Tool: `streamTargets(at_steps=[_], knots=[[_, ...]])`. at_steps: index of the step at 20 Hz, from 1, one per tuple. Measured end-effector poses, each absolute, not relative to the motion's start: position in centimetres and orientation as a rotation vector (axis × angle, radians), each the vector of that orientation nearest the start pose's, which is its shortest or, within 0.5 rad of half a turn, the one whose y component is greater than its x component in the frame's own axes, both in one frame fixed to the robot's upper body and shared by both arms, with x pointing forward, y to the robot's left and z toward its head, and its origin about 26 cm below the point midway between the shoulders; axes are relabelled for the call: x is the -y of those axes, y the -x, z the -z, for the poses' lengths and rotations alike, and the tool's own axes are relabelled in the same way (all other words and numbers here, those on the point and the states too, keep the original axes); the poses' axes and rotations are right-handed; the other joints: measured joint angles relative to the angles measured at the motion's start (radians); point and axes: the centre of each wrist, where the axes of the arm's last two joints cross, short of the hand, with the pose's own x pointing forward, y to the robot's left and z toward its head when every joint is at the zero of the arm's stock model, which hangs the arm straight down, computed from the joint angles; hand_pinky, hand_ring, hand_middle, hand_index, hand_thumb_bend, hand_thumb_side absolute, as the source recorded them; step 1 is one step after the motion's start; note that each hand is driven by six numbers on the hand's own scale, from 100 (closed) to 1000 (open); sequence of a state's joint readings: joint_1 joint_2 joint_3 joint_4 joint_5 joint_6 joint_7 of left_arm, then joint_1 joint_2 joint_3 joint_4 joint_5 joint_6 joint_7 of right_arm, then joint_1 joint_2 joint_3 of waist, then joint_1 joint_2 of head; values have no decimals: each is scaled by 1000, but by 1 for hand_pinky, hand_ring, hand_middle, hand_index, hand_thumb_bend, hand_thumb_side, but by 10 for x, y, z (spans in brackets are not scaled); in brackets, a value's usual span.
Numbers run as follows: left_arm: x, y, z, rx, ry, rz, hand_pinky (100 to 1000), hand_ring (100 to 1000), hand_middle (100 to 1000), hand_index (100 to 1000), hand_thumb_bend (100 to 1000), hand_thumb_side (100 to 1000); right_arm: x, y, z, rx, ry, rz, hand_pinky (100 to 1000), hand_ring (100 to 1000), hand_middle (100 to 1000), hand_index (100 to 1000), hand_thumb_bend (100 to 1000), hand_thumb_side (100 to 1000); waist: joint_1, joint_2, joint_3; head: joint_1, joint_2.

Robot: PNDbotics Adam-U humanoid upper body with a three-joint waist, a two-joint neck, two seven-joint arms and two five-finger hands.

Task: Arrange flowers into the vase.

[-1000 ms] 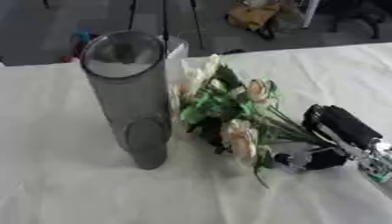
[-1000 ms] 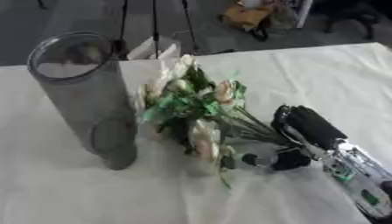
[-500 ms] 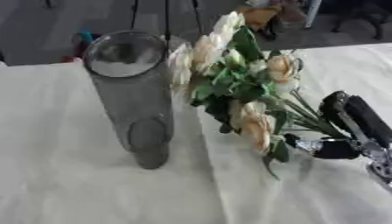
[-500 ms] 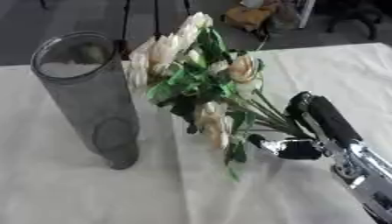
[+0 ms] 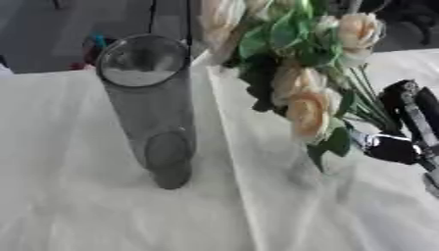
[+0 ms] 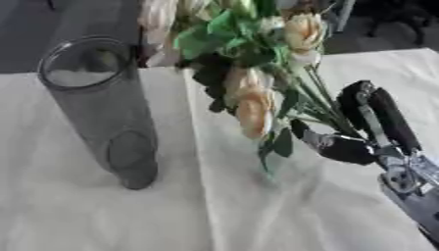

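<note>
The bouquet [image 6: 253, 68] of cream roses is held up above the white tablecloth [image 6: 214, 206], its stems pinched in the right hand [image 6: 360, 132]; the empty grey vase [image 6: 99, 105] stands upright beside it; no writing shows

Bouquet [image 6: 257, 73] now off the table, higher in the right hand [image 6: 360, 132], apparently nearer upright.
</note>
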State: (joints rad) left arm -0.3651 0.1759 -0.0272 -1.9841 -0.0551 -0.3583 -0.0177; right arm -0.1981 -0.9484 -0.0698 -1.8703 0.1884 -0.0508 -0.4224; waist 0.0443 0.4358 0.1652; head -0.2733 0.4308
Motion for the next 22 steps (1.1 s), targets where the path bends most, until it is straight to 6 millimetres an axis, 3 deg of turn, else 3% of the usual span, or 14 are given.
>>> streamTargets(at_steps=[11,22], knots=[[-225,-307,-202,-3554,10,-491,560,584,788,907,100,992,362,-282,-298,2409,906,-202,100,100,100,100,453,531,-8,-18,8,9,8],[-225,-307,-202,-3556,10,-518,559,584,788,905,100,995,353,-277,-325,2517,663,11,100,100,100,100,456,461,-30,-24,22,16,10]])
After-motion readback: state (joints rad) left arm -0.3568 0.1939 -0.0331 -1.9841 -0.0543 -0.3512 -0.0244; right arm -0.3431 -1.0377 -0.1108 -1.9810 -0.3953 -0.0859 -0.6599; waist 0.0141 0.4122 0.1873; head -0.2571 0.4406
